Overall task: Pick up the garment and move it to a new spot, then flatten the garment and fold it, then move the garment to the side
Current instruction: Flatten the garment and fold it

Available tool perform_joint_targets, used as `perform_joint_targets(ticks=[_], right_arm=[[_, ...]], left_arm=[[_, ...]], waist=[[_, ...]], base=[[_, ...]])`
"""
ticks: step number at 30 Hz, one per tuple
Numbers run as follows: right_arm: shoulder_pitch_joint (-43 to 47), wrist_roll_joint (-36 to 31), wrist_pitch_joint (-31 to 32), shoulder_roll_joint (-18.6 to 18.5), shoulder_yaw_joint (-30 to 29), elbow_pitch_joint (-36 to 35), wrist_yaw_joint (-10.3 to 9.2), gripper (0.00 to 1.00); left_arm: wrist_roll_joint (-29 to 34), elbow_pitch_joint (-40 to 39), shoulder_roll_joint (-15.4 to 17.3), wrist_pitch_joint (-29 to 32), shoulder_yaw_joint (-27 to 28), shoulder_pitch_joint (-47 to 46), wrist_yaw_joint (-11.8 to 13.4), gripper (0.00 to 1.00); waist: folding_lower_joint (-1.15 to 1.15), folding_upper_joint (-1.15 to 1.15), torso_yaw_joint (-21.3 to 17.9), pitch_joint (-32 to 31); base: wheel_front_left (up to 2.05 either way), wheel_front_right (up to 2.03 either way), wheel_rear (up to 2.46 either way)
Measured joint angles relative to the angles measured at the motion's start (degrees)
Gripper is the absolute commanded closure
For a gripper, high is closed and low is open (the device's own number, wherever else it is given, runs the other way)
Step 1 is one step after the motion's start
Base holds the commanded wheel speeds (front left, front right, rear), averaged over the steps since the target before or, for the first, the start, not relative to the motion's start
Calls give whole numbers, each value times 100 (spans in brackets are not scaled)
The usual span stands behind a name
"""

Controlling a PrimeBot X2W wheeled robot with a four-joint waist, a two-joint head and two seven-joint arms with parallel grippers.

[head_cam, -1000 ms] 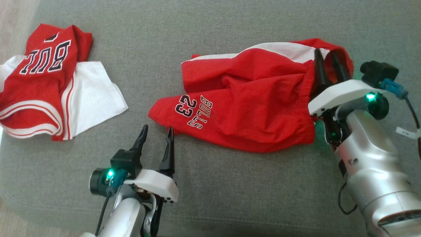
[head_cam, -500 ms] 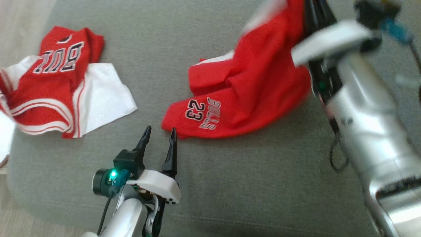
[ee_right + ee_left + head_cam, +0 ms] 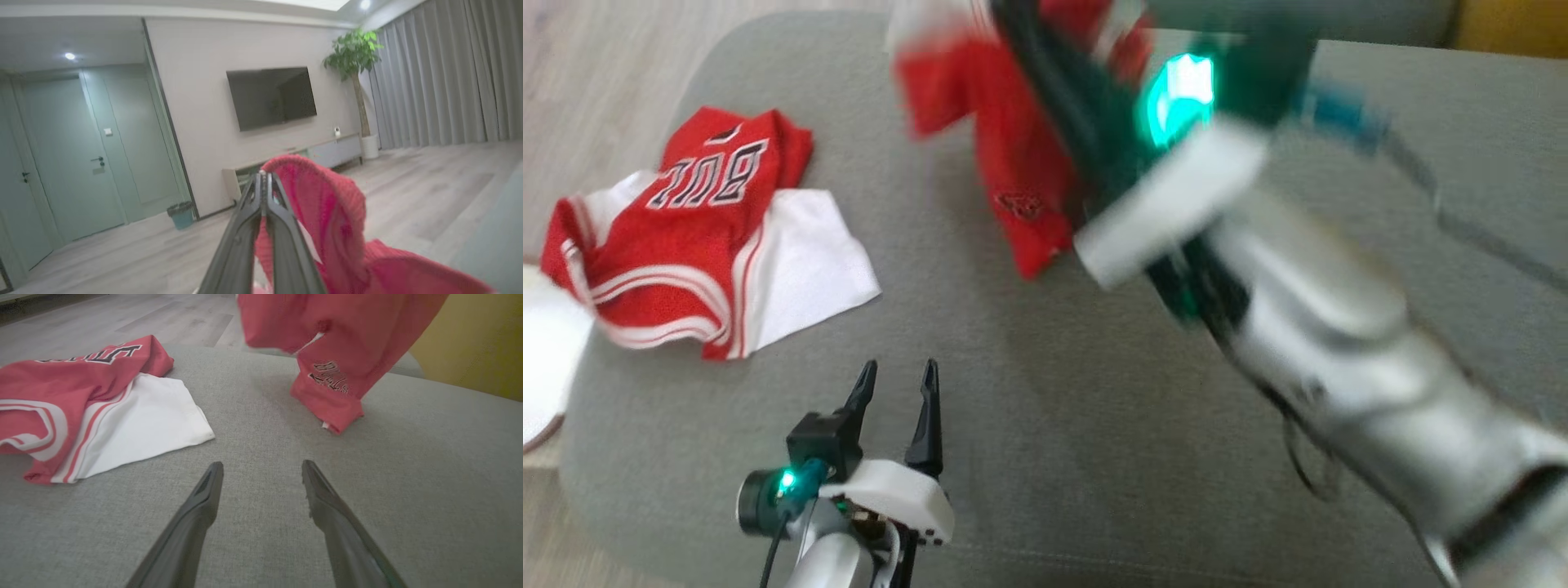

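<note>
The right jaws are closed tight on the garment (image 3: pixel 327 204). It hangs from them over the far side of the grey cushion (image 3: pixel 1045 408), and its lowest corner is at or just above the surface. The left jaws stand open and empty, low over the cushion's near part. A red-and-white bundle (image 3: pixel 686 237) lies well apart to the left.

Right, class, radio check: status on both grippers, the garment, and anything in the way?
Left gripper open, empty, above grey cushion. Right gripper shut on garment, raised, hanging. Second red-and-white jersey lies at left, apart.
</note>
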Motion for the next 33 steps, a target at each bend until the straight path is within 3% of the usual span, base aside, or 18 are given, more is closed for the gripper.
perform_joint_targets(ticks=[6, 9, 14, 20, 22, 27, 30, 33], right_arm=[[1452, 385, 1, -1298, 363, -12, 0, 100], [1924, 441, 2, -1651, 319, 1, 0, 100], [2304, 85, 3, -1896, -350, 314, 0, 100], [2494, -768, 3, -1696, -1122, 888, 0, 100], [2598, -1022, 4, -1547, -1347, 1091, 0, 0], [2782, -1869, 5, -1273, -2065, 1173, 0, 0], [2919, -2736, 5, -1072, -2988, 957, 0, 0], [3285, -3400, 4, -636, -3767, 615, 0, 0]], left_arm=[[10, -20, -1, 0, 29, 15, -2, 0], [63, -21, -1, 0, 101, 5, -3, 0], [109, -30, -1, 0, 179, -106, -9, 0], [109, -56, -3, 0, 166, -336, -69, 0], [109, -52, -3, 0, 157, -341, -78, 0], [109, -34, -3, 0, 159, -339, -63, 0], [138, -8, -3, 0, 196, -335, -13, 0], [221, 19, -8, 0, 318, -304, 84, 0]], waist=[[0, 0, -332, -22], [0, 0, -485, 26], [0, 0, -725, 141], [0, 0, -850, 230], [0, 0, -852, 212], [0, 0, -843, 156], [0, 0, -841, 107], [0, 0, -852, 48]], base=[[0, 0, 0], [0, 0, 0], [0, 0, 0], [0, 0, 0], [0, 0, 0], [0, 0, 0], [0, 0, 0], [0, 0, 0]])
